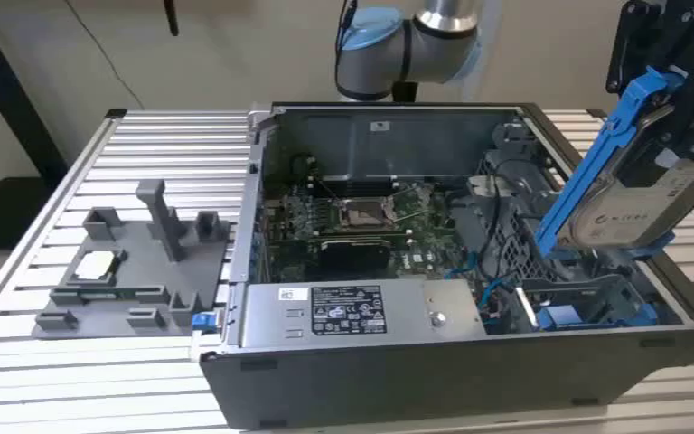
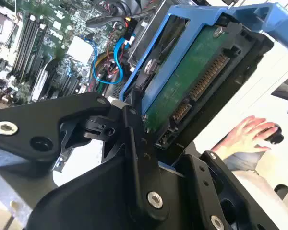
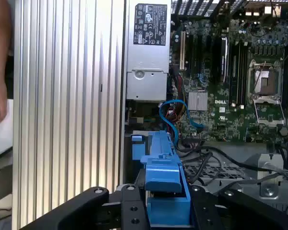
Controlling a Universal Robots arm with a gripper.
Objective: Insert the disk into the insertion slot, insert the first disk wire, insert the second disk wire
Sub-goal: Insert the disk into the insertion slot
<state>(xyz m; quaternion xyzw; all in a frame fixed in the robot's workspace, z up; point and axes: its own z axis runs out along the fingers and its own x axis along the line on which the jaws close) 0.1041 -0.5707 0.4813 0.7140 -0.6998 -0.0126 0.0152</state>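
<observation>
My gripper [image 1: 679, 127] is shut on the disk [image 1: 636, 203], a silver-grey drive with a pale label in a bright blue carrier frame. In the exterior view it hangs tilted, high over the right end of the open PC case. The insertion slot [image 1: 588, 303], a dark-grey bay with blue fittings, lies below it, apart from the disk. In the second wrist view the disk's green circuit board [image 2: 192, 81] faces the camera between the black fingers [image 2: 134, 139]. The first wrist view shows the blue carrier [image 3: 165, 191] end-on. A blue disk wire [image 3: 170, 115] loops loose inside the case near the bay.
The labelled silver power-supply box [image 1: 347, 312] sits at the case's front beside the bay, with the motherboard [image 1: 360, 217] behind it. A grey fixture [image 1: 130, 271] stands on the slatted aluminium table [image 1: 166, 154] at the exterior view's left. A person's hand [image 2: 247, 132] rests off to the side.
</observation>
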